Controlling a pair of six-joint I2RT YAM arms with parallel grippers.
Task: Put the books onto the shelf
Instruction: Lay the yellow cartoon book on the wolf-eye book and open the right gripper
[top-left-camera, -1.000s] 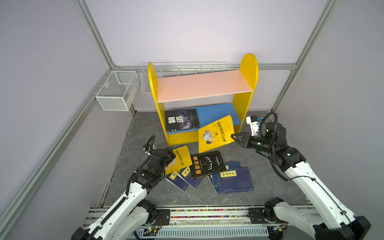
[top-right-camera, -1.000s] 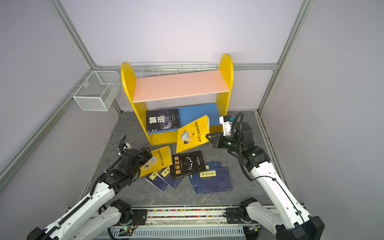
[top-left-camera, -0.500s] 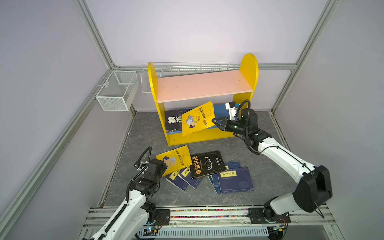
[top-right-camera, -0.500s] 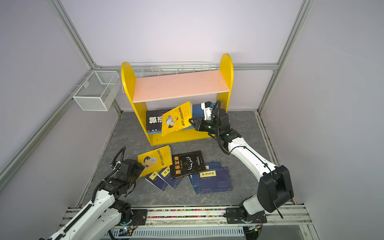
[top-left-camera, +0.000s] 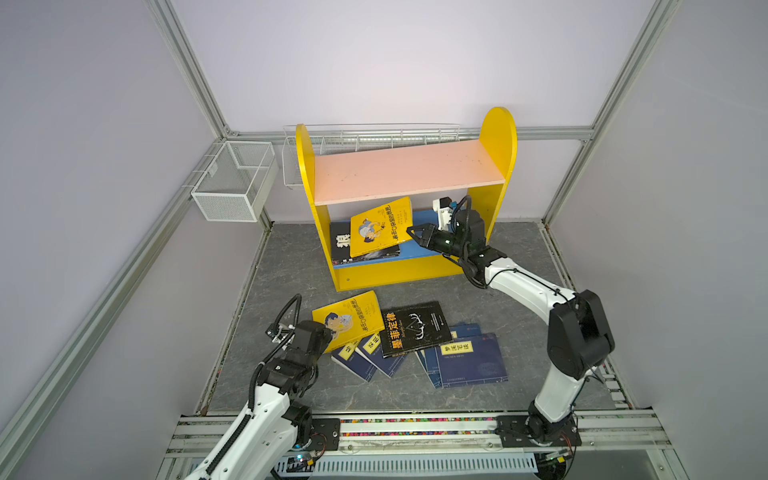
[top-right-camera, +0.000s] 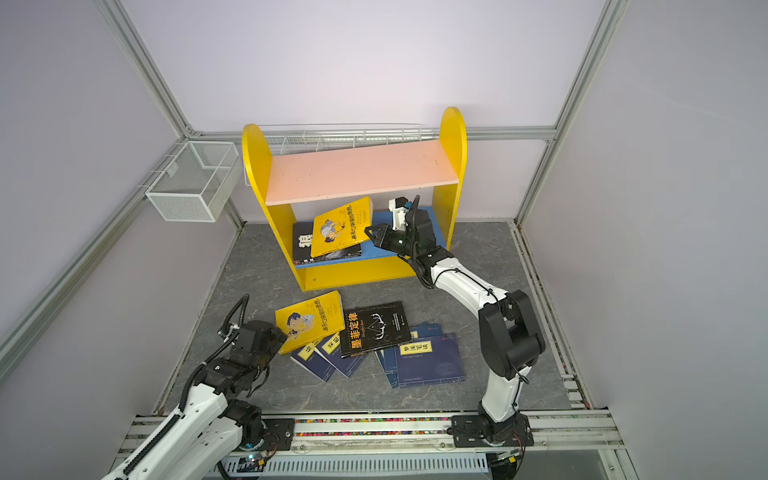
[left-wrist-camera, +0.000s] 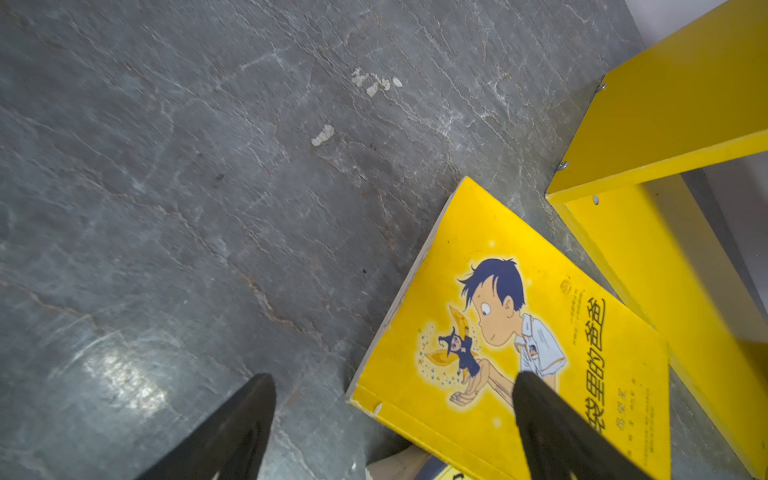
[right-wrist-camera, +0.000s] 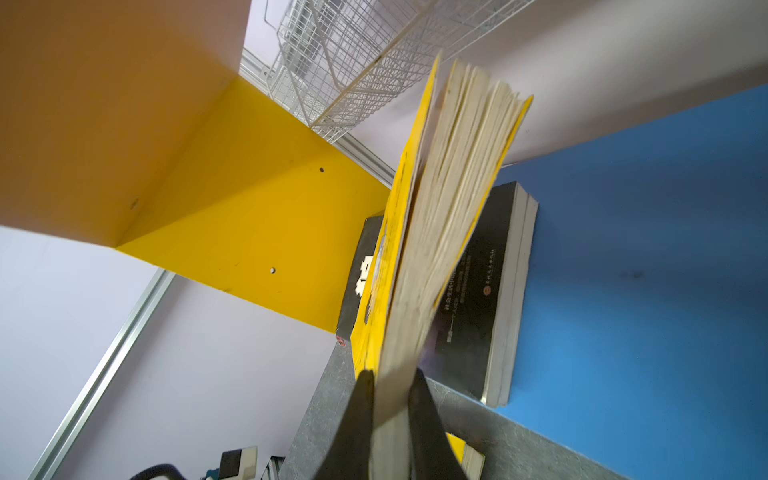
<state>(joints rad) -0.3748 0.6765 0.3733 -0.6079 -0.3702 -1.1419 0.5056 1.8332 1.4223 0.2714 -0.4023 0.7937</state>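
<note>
Pinching yellow cartoon book (top-left-camera: 380, 226) by one edge: right gripper (top-left-camera: 413, 233) clamped | book tilted over wolf book (top-left-camera: 341, 245) on blue lower board (right-wrist-camera: 644, 291), left of gripper | left gripper (left-wrist-camera: 395, 380) spread wide, empty, over floor copy (left-wrist-camera: 519, 332)

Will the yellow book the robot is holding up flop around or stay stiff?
Probably somewhat floppy: the held yellow book has pages fanning apart away from the right gripper. It looks thin, so it is likely light. Pinched at one edge only, it may sag or swing.

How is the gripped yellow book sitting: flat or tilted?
Tilted: right gripper holds yellow book by one edge, angled above flat dark book.
</note>
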